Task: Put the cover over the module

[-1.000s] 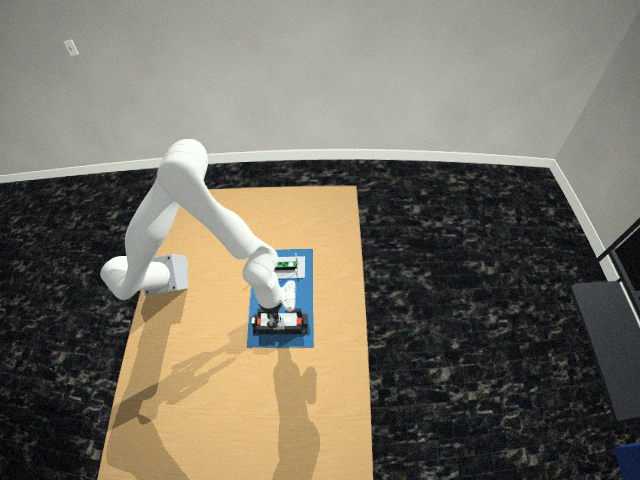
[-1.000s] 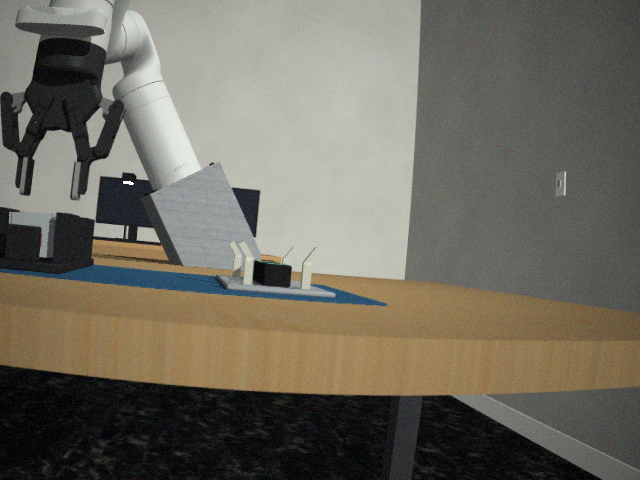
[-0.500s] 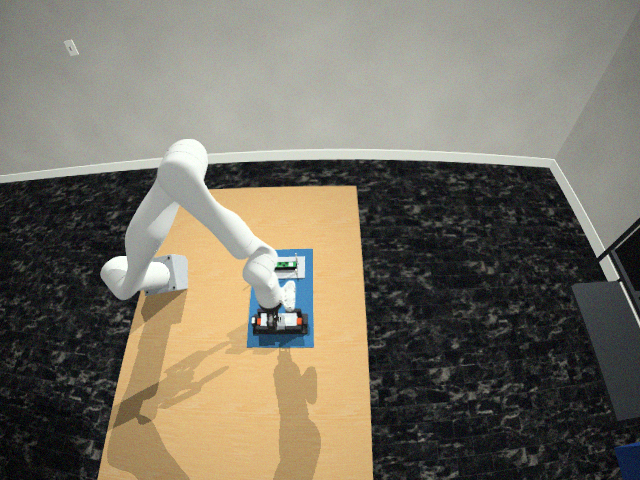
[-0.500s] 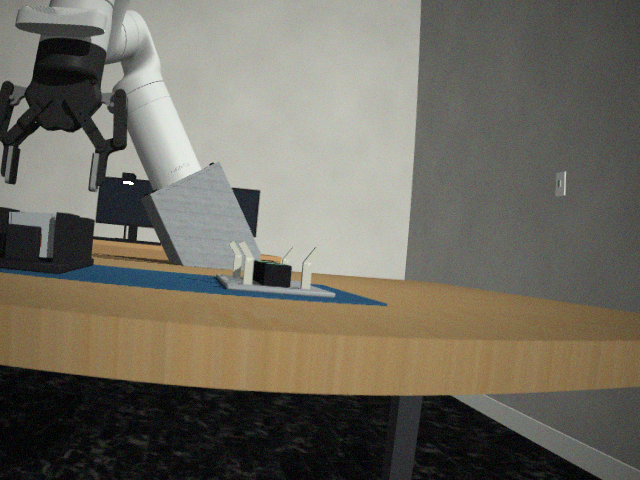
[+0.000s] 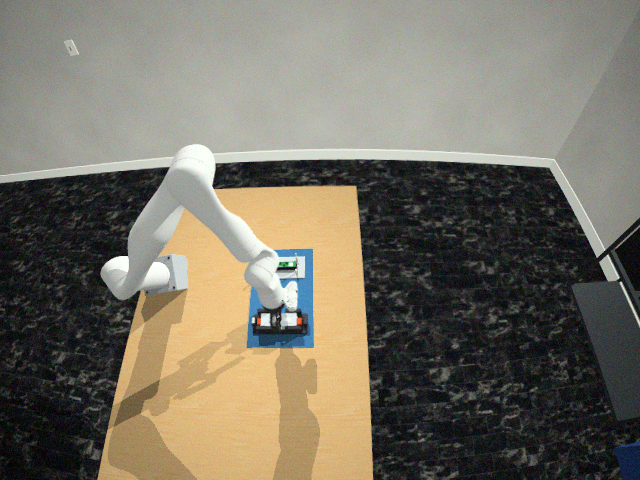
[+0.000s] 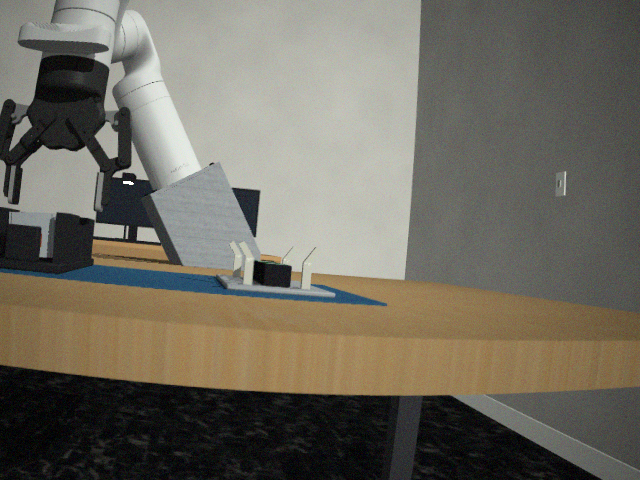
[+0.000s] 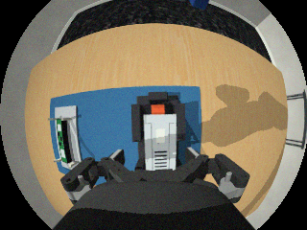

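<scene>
Pale grey, the cover (image 5: 290, 320) (image 6: 32, 220) (image 7: 160, 139) sat in its black holder (image 5: 281, 331) (image 6: 74, 237) (image 7: 136, 122) on the blue mat (image 5: 305, 302) (image 6: 155, 279) (image 7: 106, 120), beneath the end effector (image 5: 278, 318) (image 6: 55, 205) (image 7: 154, 155), whose fingers were spread wide and gripped nothing. Nearer the wall-side edge of the surface (image 5: 333, 232) (image 6: 465, 320) (image 7: 144, 57), the light base plate (image 5: 301, 274) (image 6: 310, 292) (image 7: 72, 112) bore the uncovered black-and-green module (image 5: 285, 265) (image 6: 273, 274) (image 7: 59, 137) between upright posts. Both holder and plate lay well apart from that edge's corners.
</scene>
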Robot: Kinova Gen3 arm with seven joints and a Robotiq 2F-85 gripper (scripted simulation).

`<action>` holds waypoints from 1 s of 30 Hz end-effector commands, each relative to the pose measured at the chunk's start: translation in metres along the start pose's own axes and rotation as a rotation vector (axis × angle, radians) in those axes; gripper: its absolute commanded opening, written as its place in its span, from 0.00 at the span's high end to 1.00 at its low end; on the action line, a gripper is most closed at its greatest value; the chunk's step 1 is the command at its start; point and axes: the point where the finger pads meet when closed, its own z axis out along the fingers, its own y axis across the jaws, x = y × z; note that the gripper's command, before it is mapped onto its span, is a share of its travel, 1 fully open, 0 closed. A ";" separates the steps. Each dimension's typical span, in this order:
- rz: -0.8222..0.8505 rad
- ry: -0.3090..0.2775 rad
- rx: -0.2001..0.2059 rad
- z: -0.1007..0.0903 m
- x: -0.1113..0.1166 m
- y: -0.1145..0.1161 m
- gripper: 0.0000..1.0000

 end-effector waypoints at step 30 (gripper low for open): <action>0.011 -0.010 -0.005 0.033 -0.003 0.007 0.00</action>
